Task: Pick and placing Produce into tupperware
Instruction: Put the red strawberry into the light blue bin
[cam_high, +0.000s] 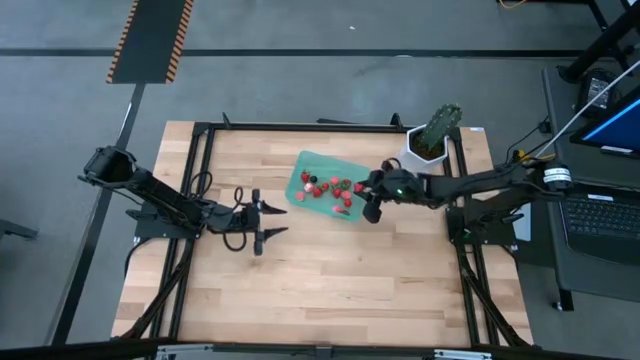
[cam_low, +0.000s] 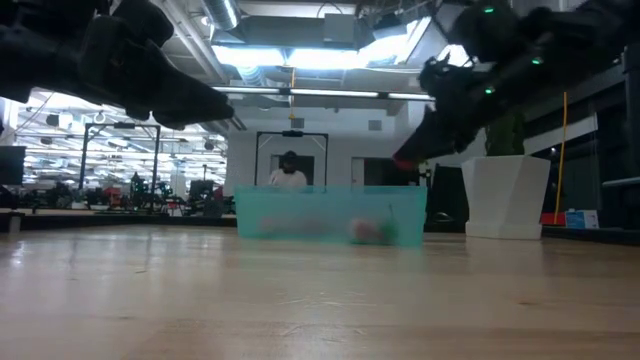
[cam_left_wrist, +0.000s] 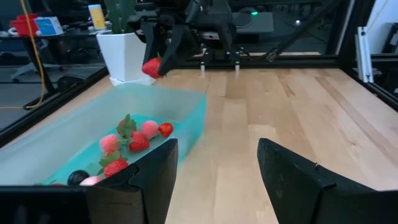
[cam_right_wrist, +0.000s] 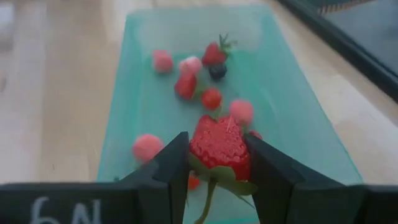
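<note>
Strawberry (cam_right_wrist: 219, 146), red with green leaves, pinched in right gripper (cam_right_wrist: 217, 163).

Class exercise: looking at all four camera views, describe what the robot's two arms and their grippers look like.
Both arms are dark, nearly black, slim and jointed, with thin cables running along them. The left gripper has two flat, dark fingers with angular tips. The right gripper has matching dark fingers, white markings on the body below them, and a small green light glowing near its wrist.
</note>
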